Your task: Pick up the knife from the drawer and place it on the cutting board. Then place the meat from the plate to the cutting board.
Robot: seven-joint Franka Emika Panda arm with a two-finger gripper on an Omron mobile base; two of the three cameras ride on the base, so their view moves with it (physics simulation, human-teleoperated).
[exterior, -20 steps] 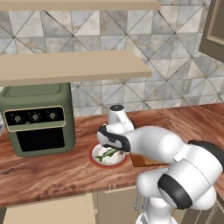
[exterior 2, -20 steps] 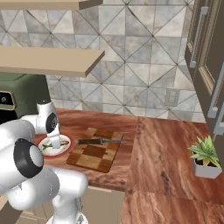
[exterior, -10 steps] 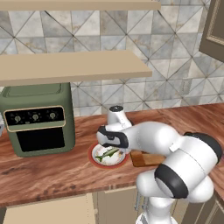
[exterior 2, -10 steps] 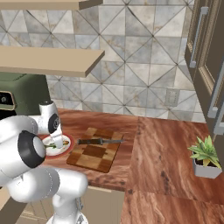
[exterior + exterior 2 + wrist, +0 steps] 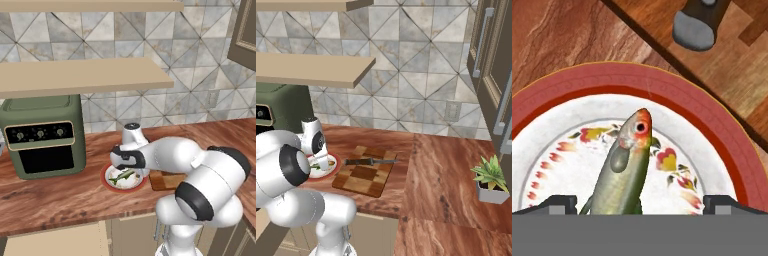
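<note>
1. The plate (image 5: 712, 130) is holding the meat (image 5: 624, 167).
2. The gripper (image 5: 637, 202) is hovering over it, fingers apart, 1 either side.
3. The knife (image 5: 370, 161) is lying on the cutting board (image 5: 363, 175), right of the plate.

The white robot arm bends forward and down; its two-finger gripper (image 5: 639, 202) points downward, jaws spread fully wide.

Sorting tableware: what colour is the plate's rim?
Red, on the plate; clearest in the hand view.
</note>
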